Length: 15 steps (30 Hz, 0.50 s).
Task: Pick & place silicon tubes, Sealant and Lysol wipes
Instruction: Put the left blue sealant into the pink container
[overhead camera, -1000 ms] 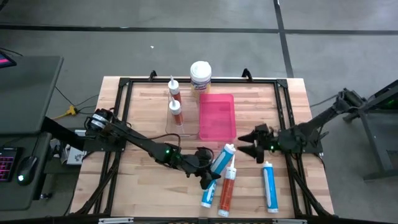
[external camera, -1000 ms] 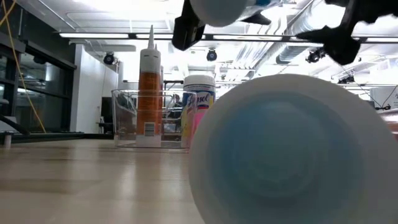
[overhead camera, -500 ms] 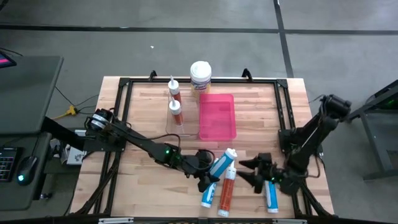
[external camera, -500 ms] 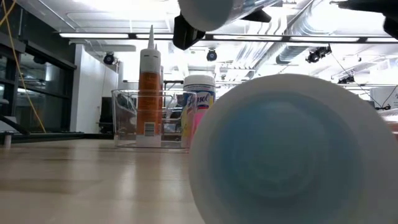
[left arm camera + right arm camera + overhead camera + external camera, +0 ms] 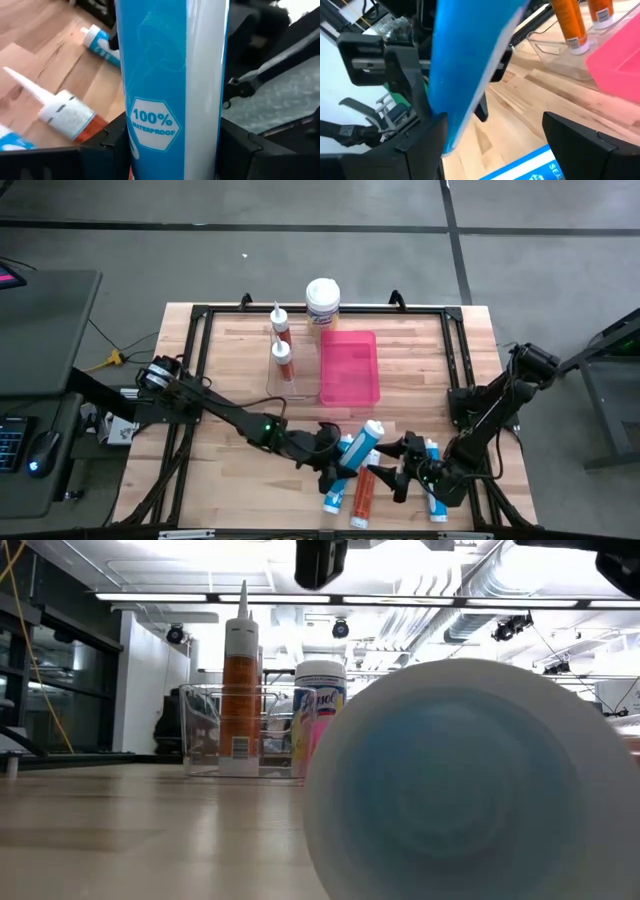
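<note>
At the worktop's (image 5: 230,380) near edge, the right gripper (image 5: 398,471) is held high with its fingers spread wide and nothing between them, pointing toward the blue cartridge (image 5: 360,447) gripped by the left gripper (image 5: 335,460). That cartridge is clamped tight between the left fingers and held clear of the wood; the left wrist view fills with its blue-and-white body (image 5: 170,85), marked "100% WATERPROOF". Beneath the two grippers, along the near edge, lie three more cartridges: a blue-and-white one (image 5: 333,498), an orange one (image 5: 364,494) just beside it, and another blue-and-white one (image 5: 433,480) toward the near right corner, partly under the right arm. Past the middle of the worktop sits a pink tray (image 5: 349,367), with a clear bin (image 5: 283,375) touching its left side and two orange cartridges (image 5: 282,360) standing upright in it. At the far edge, just beyond the tray, the Lysol wipes (image 5: 322,304) canister stands upright, white lid on top.
</note>
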Each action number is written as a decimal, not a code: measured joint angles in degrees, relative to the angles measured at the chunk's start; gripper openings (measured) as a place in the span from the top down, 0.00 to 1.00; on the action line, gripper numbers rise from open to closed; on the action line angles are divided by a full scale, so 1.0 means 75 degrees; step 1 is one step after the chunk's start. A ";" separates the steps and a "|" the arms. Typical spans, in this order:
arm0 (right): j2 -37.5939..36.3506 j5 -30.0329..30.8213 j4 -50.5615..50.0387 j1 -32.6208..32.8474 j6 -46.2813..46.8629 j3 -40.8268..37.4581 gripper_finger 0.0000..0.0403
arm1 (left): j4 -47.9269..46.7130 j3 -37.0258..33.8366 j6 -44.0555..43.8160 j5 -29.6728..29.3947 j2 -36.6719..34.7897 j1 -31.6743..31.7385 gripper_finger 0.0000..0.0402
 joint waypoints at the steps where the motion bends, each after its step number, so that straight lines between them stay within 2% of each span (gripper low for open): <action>1: 0.0000 -0.0066 0.0009 0.0000 0.0026 0.0000 0.20 | 0.0083 0.0003 -0.0040 -0.0084 0.0000 -0.0008 0.52; 7: 0.0000 -0.0858 0.0001 -0.0003 0.0057 0.0000 0.20 | -0.0023 0.0000 -0.0256 -0.0609 0.0003 -0.0076 0.52; 10: 0.0000 -0.0938 -0.0004 0.0021 -0.0001 0.0000 0.20 | 0.0025 0.0003 -0.0280 -0.0795 0.0003 -0.0091 0.52; 12: 0.0000 -0.0648 -0.0023 0.0055 -0.0114 0.0000 0.20 | -0.0008 0.0003 -0.0280 -0.0794 0.0003 -0.0131 0.52; 15: 0.0000 0.0219 0.0039 0.0122 -0.0422 0.0000 0.20 | 0.0006 0.0003 -0.0280 -0.0825 0.0003 -0.0211 0.52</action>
